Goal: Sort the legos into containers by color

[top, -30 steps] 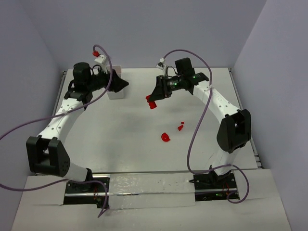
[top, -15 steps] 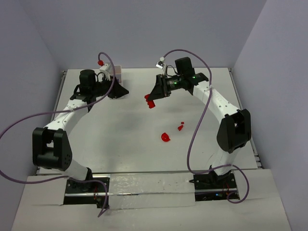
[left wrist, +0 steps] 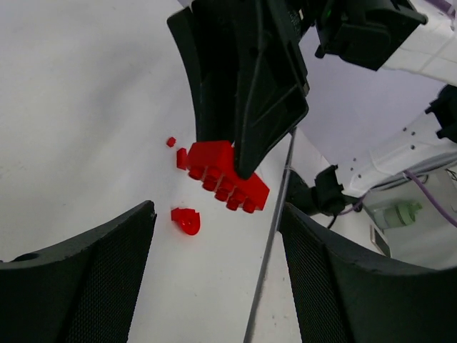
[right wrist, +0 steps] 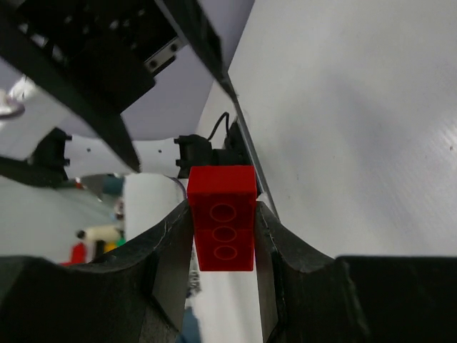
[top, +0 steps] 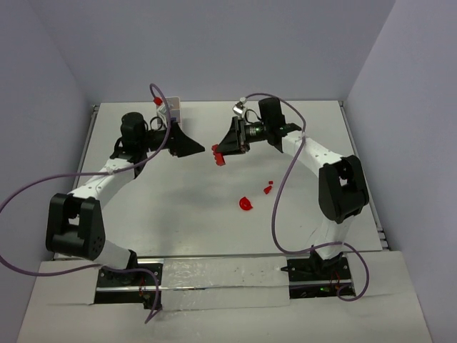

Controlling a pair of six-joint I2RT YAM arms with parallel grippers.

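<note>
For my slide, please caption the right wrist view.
Right claw clamps a red lego brick, white table beyond.

Behind the left gripper [top: 200, 149] the tray [top: 173, 108] is mostly hidden by the arm and cable. The brick is held between the right gripper's [top: 220, 151] fingers. Beside it, a red speck [left wrist: 171, 141] is too small to identify.

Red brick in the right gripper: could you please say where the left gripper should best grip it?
Probably the free end of the red brick, sticking out past the right gripper; the open left gripper faces it, so come straight from the left.
</note>
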